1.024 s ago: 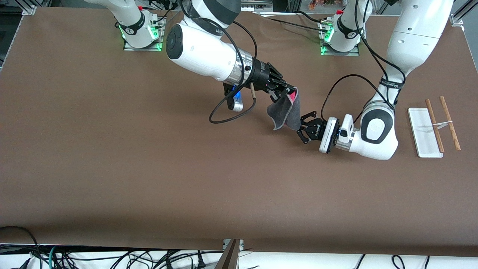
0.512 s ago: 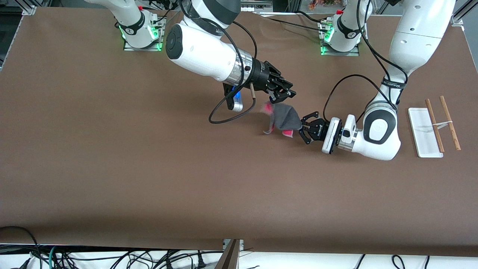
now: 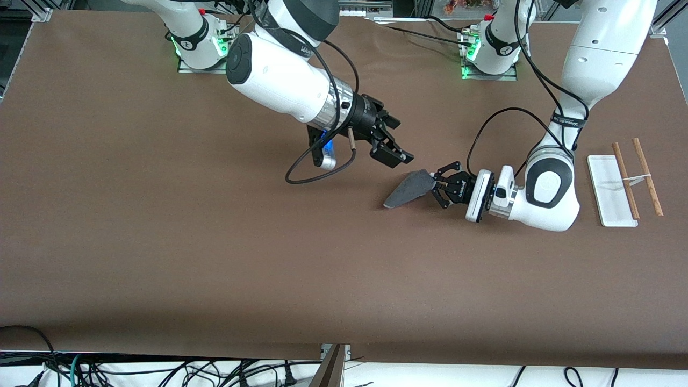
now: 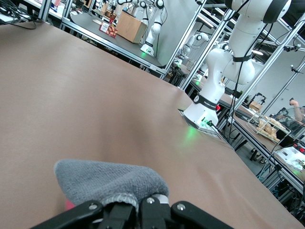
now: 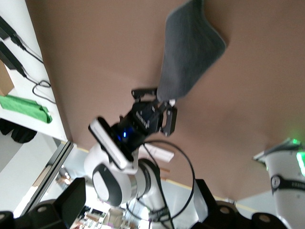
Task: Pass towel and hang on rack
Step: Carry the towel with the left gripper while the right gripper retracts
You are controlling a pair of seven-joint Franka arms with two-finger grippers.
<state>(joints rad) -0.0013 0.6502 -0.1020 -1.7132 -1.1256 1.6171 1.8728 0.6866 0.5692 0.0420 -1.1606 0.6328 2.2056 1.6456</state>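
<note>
So here we've got the towel [image 3: 408, 188] pinched at one end by the left gripper [image 3: 436, 185], fingers clamped tight on the cloth. It sticks out from the gripper as a grey bundle over the brown table [image 3: 161, 242], well apart from the rack [image 3: 623, 180] and toward the right arm's end of the table from it. In the left wrist view we can see the grey cloth [image 4: 107, 181] bunched right at the fingers, with a sliver of pink peeking out underneath.

The right gripper [image 3: 391, 146] hangs over the table just beside the towel, not touching it, with its fingers spread apart and nothing between them.

The rack sits at the left arm's end of the table, its white base flat with the two wooden rods over it.
</note>
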